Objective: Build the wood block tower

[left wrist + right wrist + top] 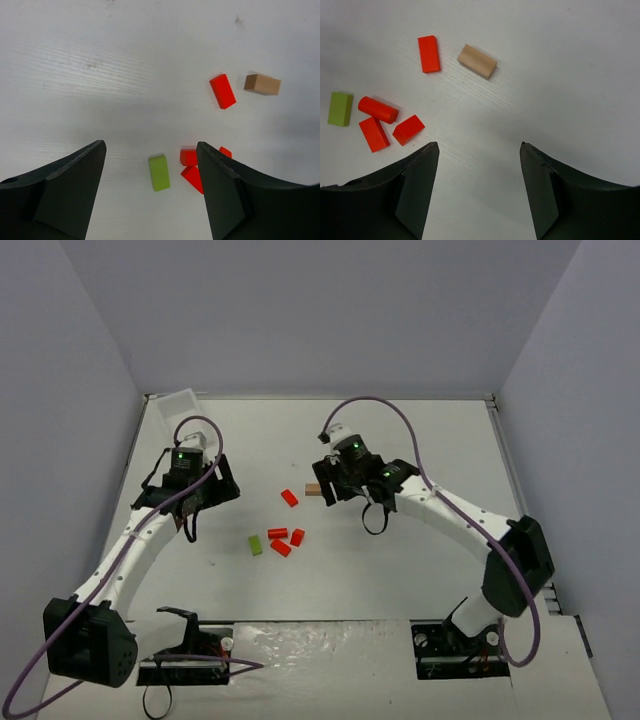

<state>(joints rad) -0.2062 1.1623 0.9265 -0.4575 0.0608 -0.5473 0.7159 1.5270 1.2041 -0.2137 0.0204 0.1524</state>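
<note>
No tower stands; the blocks lie loose on the white table. A tan block and a red block lie apart from a cluster of red pieces and a lime-green block. My left gripper is open and empty, left of the blocks; its view shows the lime block, red pieces, the red block and the tan block. My right gripper is open and empty, right beside the tan block; the red block and a red triangle also show.
A clear plastic tray sits at the back left corner, partly behind the left arm. Grey walls close in the table on three sides. The right arm's purple cable loops over the table's middle.
</note>
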